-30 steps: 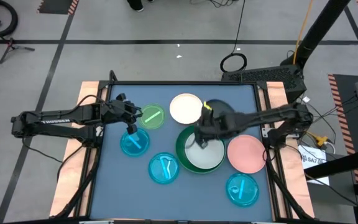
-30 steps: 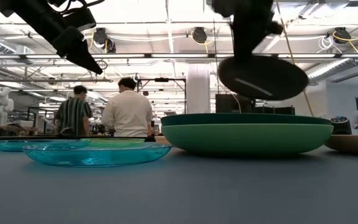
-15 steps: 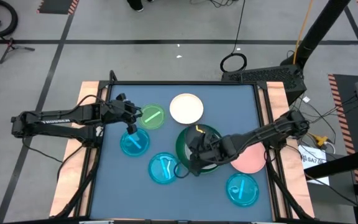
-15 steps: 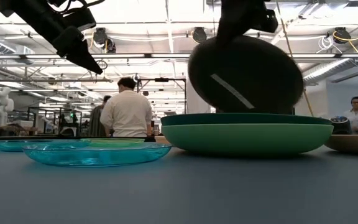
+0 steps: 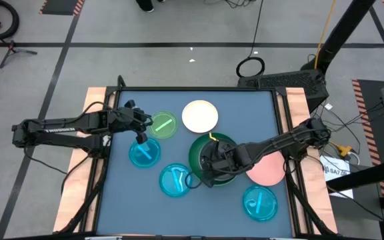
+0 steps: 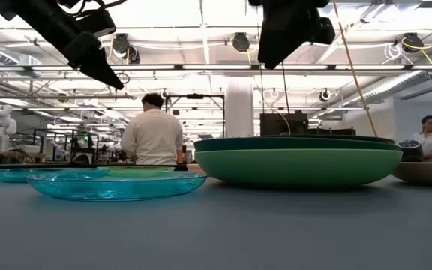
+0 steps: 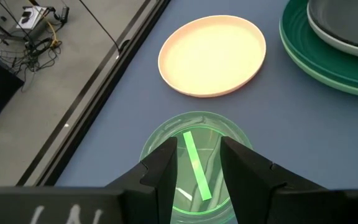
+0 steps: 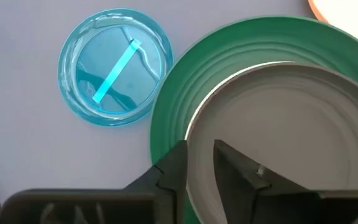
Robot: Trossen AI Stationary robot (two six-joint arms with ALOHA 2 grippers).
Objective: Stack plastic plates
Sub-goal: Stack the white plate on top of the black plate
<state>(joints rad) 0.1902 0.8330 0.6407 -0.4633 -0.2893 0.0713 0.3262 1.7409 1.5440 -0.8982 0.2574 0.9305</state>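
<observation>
The dark grey plate (image 8: pixel 278 143) now lies flat in the green stack (image 5: pixel 197 155), right jaws (image 8: pixel 199 163) barely parted at its rim.

Beneath my right fingers a dark grey round plastic plate (image 8: pixel 291 130) lies flat inside the large green round plastic plates (image 5: pixel 199 157). At their eleven o'clock sits my white plate (image 5: pixel 199 115), at ten a small lime translucent one (image 5: pixel 163 125), and three cyan ones (image 5: pixel 176 180) lie around.
</observation>
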